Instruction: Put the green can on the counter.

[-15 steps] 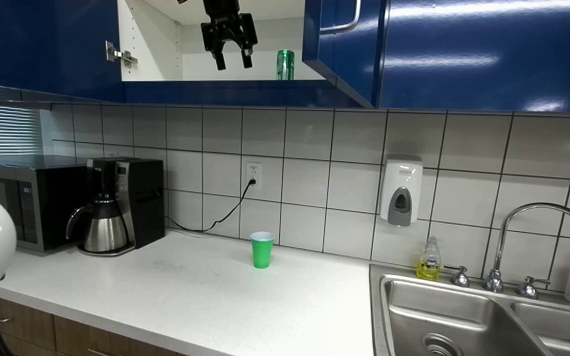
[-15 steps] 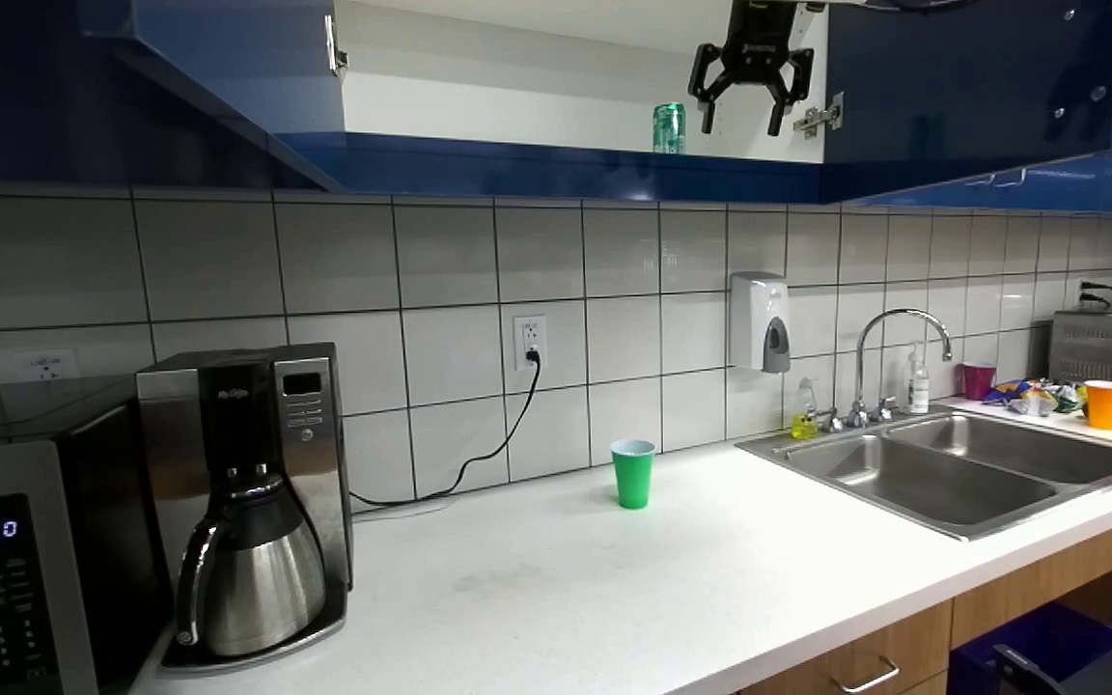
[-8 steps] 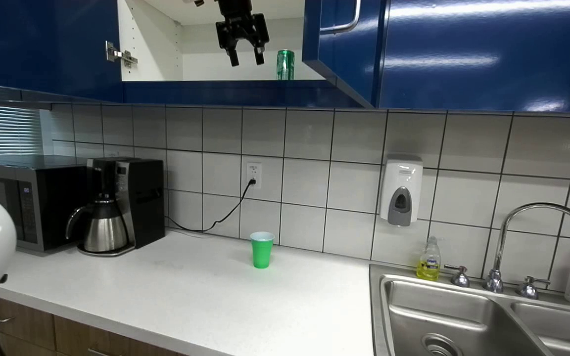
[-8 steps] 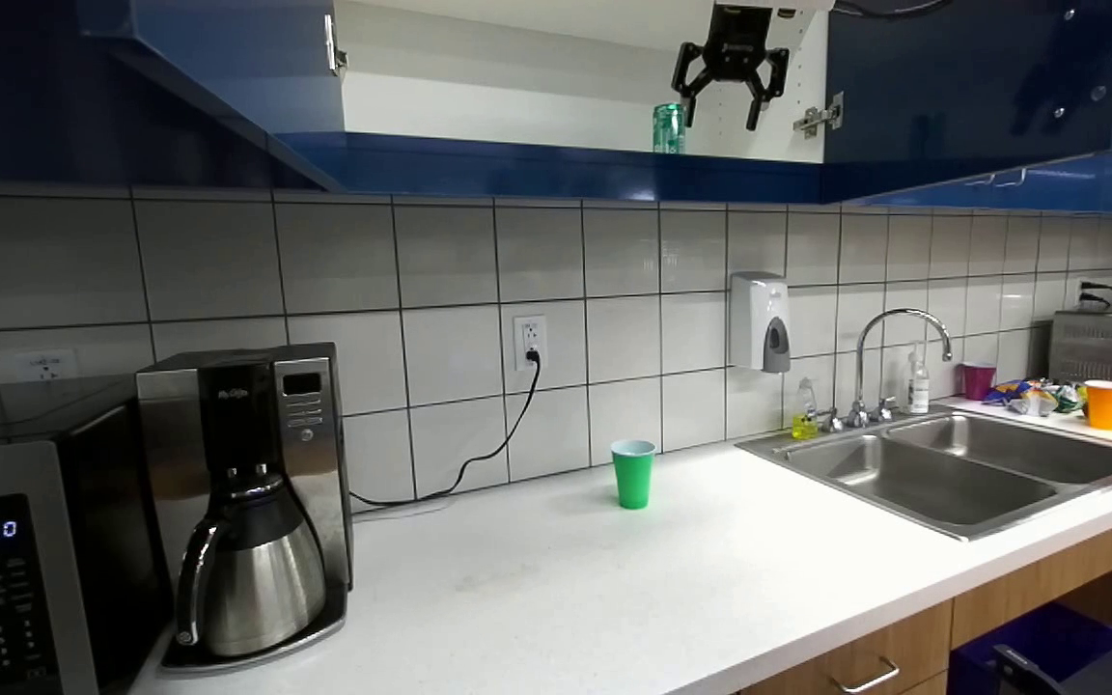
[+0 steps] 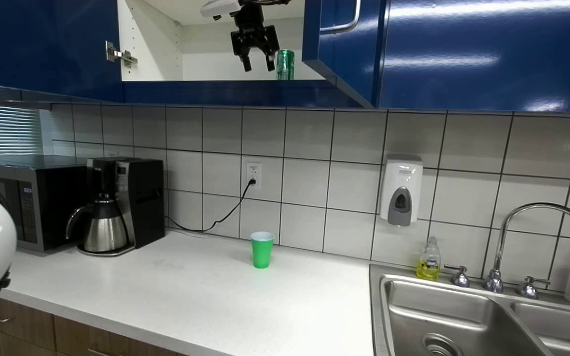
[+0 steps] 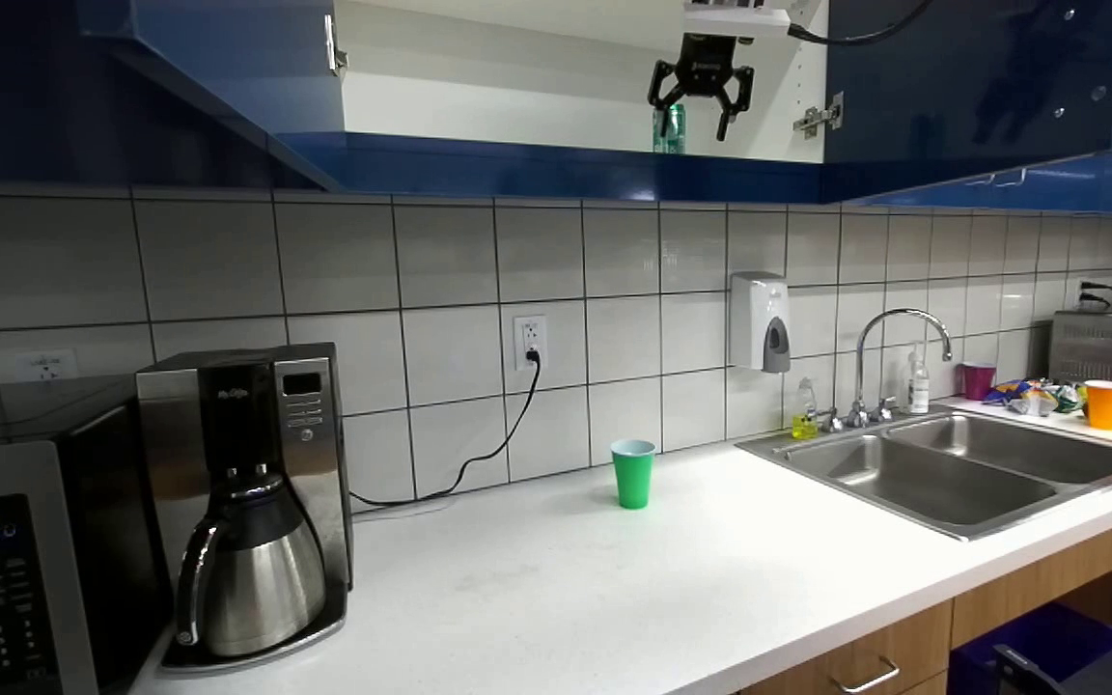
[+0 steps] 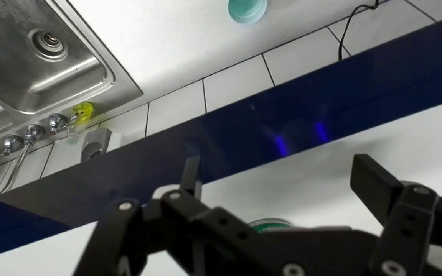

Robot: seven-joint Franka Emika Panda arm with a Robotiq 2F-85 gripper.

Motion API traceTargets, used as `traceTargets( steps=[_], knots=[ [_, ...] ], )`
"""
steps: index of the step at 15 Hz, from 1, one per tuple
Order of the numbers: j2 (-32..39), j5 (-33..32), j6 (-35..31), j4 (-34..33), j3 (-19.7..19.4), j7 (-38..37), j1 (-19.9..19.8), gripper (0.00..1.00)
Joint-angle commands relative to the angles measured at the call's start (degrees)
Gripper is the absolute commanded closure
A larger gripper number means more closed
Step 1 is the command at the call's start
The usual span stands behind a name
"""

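The green can (image 5: 285, 65) stands upright on the floor of the open wall cabinet. In an exterior view the can (image 6: 676, 130) is partly covered by a gripper finger. My gripper (image 5: 259, 66) is open and empty, pointing down at the cabinet opening, close to the can; it also shows there (image 6: 694, 130). In the wrist view the open fingers (image 7: 276, 168) have nothing between their tips, and only the rim of the can (image 7: 269, 226) peeks out behind the gripper body. The off-white counter (image 5: 206, 296) lies below; the wrist view also shows it (image 7: 167, 42).
The blue cabinet lip (image 5: 215, 93) runs below the can, with an open door (image 5: 347, 49) beside the opening. A bright-green cup (image 5: 261, 250) stands on the counter. A coffee maker (image 5: 136, 202), microwave (image 5: 32, 198) and sink (image 5: 443, 316) are around it.
My gripper has moved sideways toward the can, and in an exterior view one finger now overlaps it. It has stayed open. The can and cup have not moved.
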State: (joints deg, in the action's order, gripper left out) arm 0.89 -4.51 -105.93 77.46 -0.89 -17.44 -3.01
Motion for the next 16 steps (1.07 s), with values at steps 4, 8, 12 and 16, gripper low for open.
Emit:
traceTargets(
  steps=[4, 8, 12, 16],
  knots=[
    [9.78, -1.55, 1.1, -13.39, -0.01, -3.02, 0.59, 0.0],
    [13.27, -2.53, 1.61, -18.8, -0.16, -3.94, 0.94, 0.0],
    [16.44, -4.18, 1.76, -23.52, -0.37, -4.91, 1.37, 0.0],
    [19.76, -4.26, 2.34, -28.05, -0.51, -5.29, 1.13, 0.0]
  ],
)
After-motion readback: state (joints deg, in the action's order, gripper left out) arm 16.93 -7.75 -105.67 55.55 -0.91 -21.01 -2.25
